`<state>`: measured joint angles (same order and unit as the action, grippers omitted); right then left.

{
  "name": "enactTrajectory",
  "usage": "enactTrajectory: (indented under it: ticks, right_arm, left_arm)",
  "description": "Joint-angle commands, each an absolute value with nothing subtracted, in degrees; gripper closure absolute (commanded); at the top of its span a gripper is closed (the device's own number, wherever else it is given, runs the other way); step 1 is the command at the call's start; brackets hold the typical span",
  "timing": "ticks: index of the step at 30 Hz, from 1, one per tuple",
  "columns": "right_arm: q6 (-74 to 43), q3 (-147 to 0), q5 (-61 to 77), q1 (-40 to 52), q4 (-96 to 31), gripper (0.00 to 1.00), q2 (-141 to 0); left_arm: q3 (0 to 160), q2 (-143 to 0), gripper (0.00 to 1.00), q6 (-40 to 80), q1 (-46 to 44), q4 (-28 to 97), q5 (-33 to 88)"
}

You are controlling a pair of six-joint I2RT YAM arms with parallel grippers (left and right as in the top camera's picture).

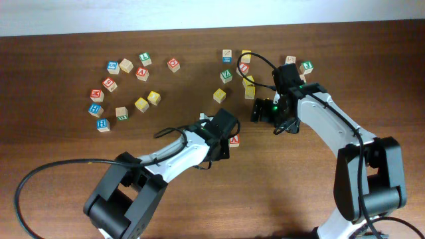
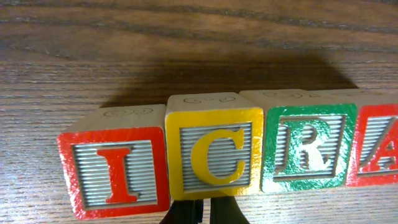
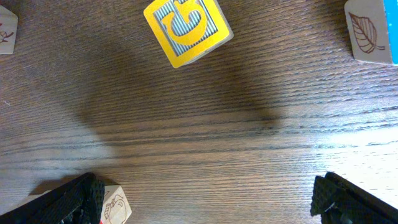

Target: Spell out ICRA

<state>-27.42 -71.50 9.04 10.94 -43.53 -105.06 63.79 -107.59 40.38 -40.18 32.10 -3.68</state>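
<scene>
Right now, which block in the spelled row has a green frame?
The R block, third from the left; the I block and A block are red-framed, the C block yellow.

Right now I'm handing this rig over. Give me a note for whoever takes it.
On the left gripper, only the fingertips show, at the C block; it is shut.
The right gripper is open and empty, above the table near a yellow block.
The I block, C block, R block and A block stand in a row reading ICRA; I sits slightly forward.
Done: word spelled.
Left: probably nudge I flush, then back both arms off.
</scene>
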Motion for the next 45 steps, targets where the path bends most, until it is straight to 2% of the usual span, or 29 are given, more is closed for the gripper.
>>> enactTrajectory:
  ticks: [1, 21, 25, 30, 34, 45]
  right_arm:
    - [-27.24, -72.31, 8.34, 10.85, -43.53, 0.01, -104.84]
    - [-27.24, -72.31, 8.34, 10.85, -43.53, 0.02, -104.84]
    - [-27.24, -72.31, 8.34, 10.85, -43.53, 0.02, -104.84]
    - [-27.24, -72.31, 8.34, 10.85, -43.53, 0.02, -104.84]
    - [-27.24, -72.31, 8.34, 10.85, -43.53, 0.02, -104.84]
    - [-27.24, -72.31, 8.34, 10.85, -43.53, 0.02, -104.84]
  left_arm:
    - [62.98, -109.03, 1.0, 41.12, -40.51, 32.34, -5.45]
    - [62.98, -109.01, 1.0, 41.12, -40.51, 31.53, -5.34]
    - [63.37, -108.95, 1.0, 41.1, -40.51, 32.18, -0.27]
    - [66.04, -104.62, 1.0, 41.08, -40.49, 40.34, 1.28]
    - [65.98, -101.97, 1.0, 41.1, -40.45, 45.43, -4.29]
    - [65.63, -108.92, 1.0, 41.12, -40.34, 42.61, -10.37]
